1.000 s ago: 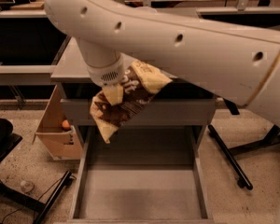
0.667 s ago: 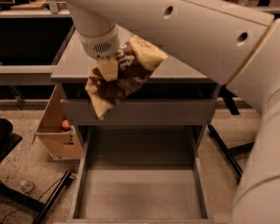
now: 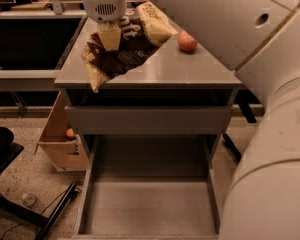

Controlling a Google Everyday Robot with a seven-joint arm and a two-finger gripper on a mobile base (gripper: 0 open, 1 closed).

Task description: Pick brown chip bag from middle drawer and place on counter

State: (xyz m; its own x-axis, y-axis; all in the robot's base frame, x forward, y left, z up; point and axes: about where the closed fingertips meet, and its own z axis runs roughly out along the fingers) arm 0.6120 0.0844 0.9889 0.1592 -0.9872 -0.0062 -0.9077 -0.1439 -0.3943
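Note:
The brown chip bag [image 3: 124, 49] hangs crumpled in my gripper [image 3: 110, 35], dark brown with pale yellow-tan ends. My gripper is shut on the bag and holds it over the left part of the grey counter [image 3: 190, 71]. One pale finger [image 3: 110, 34] shows across the bag's front. The middle drawer [image 3: 150, 206] stands pulled out below, its flat grey floor bare.
An orange-red round fruit [image 3: 187, 41] sits on the counter's far right. A tan cardboard box [image 3: 62, 139] holding a small orange thing stands on the floor left of the cabinet. My white arm [image 3: 270, 109] fills the right side. Dark chair legs lie at the lower left.
My gripper has carried the bag up and back, from in front of the cabinet's face to above the counter's left part. The view now shows more of the counter.

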